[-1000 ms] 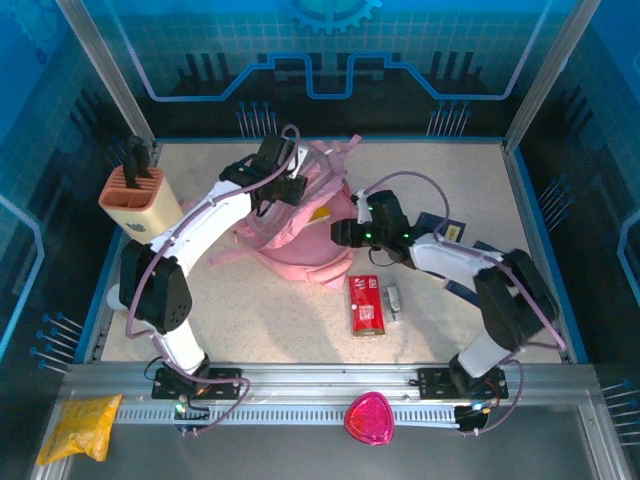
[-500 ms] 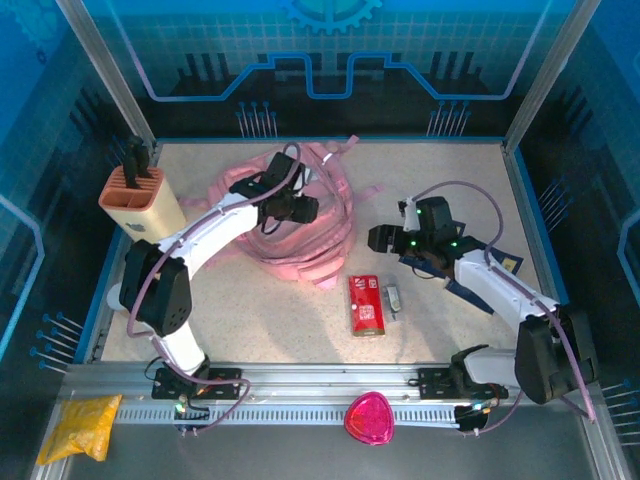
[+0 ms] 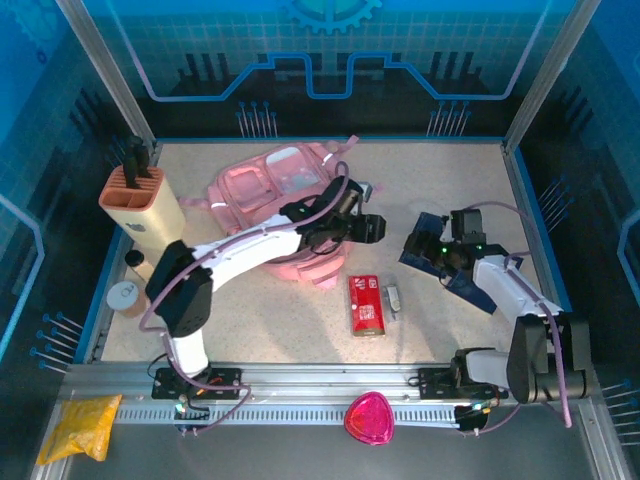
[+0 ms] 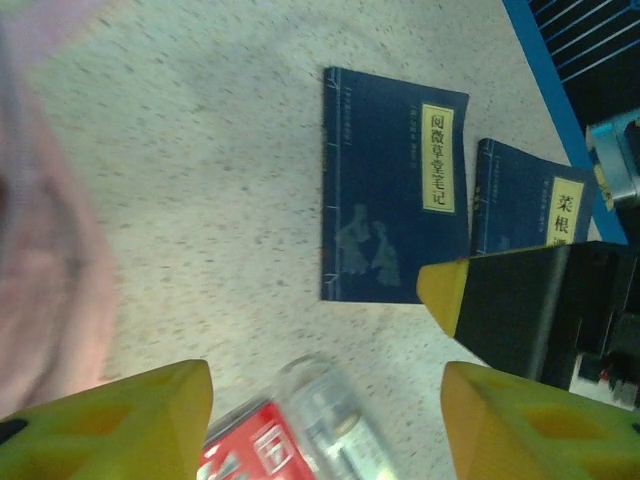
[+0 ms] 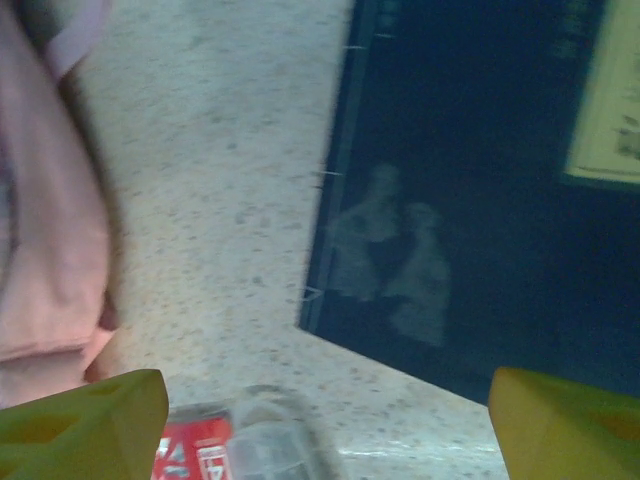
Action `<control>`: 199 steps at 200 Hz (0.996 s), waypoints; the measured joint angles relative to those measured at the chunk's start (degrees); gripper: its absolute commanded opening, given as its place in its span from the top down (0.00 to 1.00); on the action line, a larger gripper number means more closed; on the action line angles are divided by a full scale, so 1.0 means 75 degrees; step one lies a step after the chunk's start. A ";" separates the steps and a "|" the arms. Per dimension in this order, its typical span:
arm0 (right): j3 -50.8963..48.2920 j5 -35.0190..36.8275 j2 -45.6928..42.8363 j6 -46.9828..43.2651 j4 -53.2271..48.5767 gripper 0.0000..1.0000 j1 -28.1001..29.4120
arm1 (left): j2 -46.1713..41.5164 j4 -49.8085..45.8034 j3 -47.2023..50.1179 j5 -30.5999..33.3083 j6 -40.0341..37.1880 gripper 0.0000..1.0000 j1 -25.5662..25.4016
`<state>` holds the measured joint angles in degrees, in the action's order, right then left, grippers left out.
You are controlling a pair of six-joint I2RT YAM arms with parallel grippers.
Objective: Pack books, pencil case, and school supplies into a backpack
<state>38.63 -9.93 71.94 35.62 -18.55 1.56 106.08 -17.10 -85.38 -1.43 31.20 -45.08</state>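
The pink backpack (image 3: 265,195) lies at the back left, clear pockets up. My left arm reaches over it; the left gripper (image 3: 366,229) hangs open and empty just right of the bag. In the left wrist view its yellow fingers (image 4: 110,420) frame the red pencil case (image 4: 255,445) and the small grey-white piece (image 4: 330,405). Two navy books (image 4: 395,185) lie beyond. My right gripper (image 3: 440,250) hovers open over the navy books (image 3: 418,243); its view has the book (image 5: 480,200) close below. The pencil case (image 3: 366,305) and grey-white piece (image 3: 393,297) lie mid-table. The yellow book is hidden.
A beige knife block (image 3: 140,205) stands at the left edge, with a small round cup (image 3: 125,298) in front of it. On the front rail lie a pink heart-shaped thing (image 3: 369,418) and a yellow plastic bag (image 3: 80,425). The right gripper's finger (image 4: 530,300) shows close to my left gripper.
The left gripper swung right, off the backpack, to the middle of the table. The backpack settled flat with its pockets up. The right gripper drew back right over the navy books.
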 measured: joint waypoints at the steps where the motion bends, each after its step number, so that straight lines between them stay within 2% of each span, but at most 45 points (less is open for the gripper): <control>1: -0.0015 0.0000 0.0003 0.0023 0.0003 0.19 -0.0026 | 0.0020 0.0006 -0.0012 0.0000 0.0015 0.42 -0.0003; 46: -0.0073 0.0035 0.0525 0.0198 0.0411 0.25 -0.0624 | 0.1239 0.0632 -0.0306 -0.0370 0.0799 0.48 -0.0044; 104: 0.0140 -0.0321 0.1652 0.0224 0.0813 0.30 -0.0714 | 0.1623 0.0991 -0.0321 -0.0391 0.1268 0.51 -0.0041; 155: 0.0621 -0.0475 0.2285 0.0187 0.1035 0.33 -0.0335 | 0.1647 0.1358 -0.0280 -0.0239 0.1626 0.53 0.0032; 199: 0.0592 -0.0513 0.2226 0.0047 0.1049 0.36 0.0280 | 0.1682 0.1518 -0.0093 -0.0157 0.1658 0.54 0.0289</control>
<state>43.07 -13.78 88.64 35.97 -10.68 3.66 118.69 -5.72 -86.08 -2.61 43.64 -42.92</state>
